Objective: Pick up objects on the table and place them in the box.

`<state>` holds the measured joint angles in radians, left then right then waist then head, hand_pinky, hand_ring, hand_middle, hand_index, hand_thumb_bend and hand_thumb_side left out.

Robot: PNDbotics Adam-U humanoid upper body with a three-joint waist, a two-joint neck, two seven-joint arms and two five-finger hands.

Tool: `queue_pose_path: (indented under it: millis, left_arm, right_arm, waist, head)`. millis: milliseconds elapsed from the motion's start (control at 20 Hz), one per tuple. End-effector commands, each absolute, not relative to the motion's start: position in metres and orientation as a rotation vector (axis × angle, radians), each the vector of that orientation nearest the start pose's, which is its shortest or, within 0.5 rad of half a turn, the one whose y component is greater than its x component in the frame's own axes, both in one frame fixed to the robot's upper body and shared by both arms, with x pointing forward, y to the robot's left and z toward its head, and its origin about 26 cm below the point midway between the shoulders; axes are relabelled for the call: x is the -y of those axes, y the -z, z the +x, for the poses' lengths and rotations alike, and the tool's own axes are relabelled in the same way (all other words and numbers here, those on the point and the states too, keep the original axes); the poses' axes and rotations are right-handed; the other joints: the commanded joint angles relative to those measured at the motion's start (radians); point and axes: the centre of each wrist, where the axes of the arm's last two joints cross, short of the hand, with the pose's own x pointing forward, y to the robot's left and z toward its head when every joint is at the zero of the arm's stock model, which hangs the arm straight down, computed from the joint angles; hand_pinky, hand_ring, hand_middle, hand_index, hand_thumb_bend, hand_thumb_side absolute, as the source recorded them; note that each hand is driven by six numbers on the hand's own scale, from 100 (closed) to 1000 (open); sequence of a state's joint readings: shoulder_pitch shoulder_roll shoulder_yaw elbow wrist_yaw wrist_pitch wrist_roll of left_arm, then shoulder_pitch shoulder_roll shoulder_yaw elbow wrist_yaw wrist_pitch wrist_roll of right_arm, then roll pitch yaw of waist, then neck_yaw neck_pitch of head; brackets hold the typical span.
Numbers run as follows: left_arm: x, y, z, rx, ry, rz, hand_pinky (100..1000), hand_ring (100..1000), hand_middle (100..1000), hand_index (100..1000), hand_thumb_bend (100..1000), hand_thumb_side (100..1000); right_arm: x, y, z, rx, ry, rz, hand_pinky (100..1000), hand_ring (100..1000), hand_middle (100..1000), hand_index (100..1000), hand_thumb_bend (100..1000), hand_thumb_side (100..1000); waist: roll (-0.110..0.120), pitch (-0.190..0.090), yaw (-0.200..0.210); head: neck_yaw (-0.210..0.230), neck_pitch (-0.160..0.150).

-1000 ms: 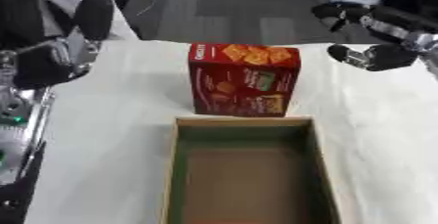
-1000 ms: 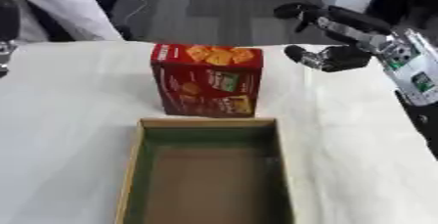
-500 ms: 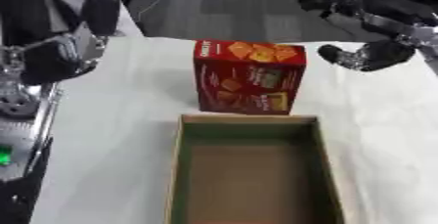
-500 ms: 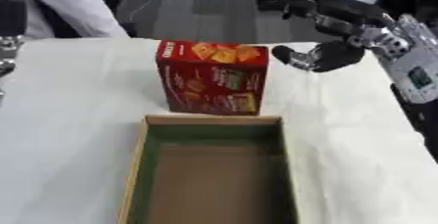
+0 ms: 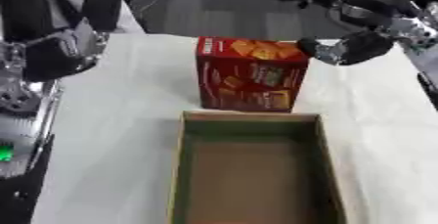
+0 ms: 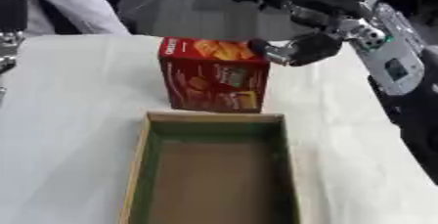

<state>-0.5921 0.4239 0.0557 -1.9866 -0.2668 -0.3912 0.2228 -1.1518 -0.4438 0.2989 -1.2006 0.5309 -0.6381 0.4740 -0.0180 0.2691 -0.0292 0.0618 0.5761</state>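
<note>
A red cracker box [image 5: 251,75] stands upright on the white table, just beyond the far edge of an open cardboard box [image 5: 253,169] with a green inner rim. My right hand [image 6: 310,16] hovers at the cracker box's upper right corner, open, its fingers spread above and behind the top and its thumb beside the right edge, not closed on it. My left hand [image 5: 58,32] is raised at the left edge, apart from the cracker box, fingers relaxed and upward.
The white cloth table [image 5: 128,120] spreads to both sides of the cardboard box. White cloth hangs beyond the far left corner. Dark floor lies past the table's far edge.
My right hand has moved left and up, from well to the right of the cracker box to its upper right corner. The camera has shifted slightly.
</note>
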Motion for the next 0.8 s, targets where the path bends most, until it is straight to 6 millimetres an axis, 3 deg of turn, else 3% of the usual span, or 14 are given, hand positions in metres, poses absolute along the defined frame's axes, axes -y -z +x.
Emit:
queue_pose_path:
  millis: [50, 800]
  left_arm:
    - [-0.259, -0.304, 0.308, -3.109, -0.415, -0.575, 792, 808, 854, 870, 382, 534]
    - [-0.257, -0.305, 0.308, -3.114, -0.41, -0.562, 792, 808, 855, 869, 380, 535]
  right_arm:
    - [0.173, -0.339, 0.448, -2.089, 2.241, 0.58, 778, 936, 978, 1000, 275, 783]
    - [0.147, -0.327, 0.453, -2.037, 2.231, 0.582, 777, 935, 978, 1000, 275, 781]
  waist:
    - [-0.001, -0.02, 0.0]
    - [-0.001, -0.016, 0.007]
  head:
    - [-0.006, -0.001]
    - [-0.049, -0.031]
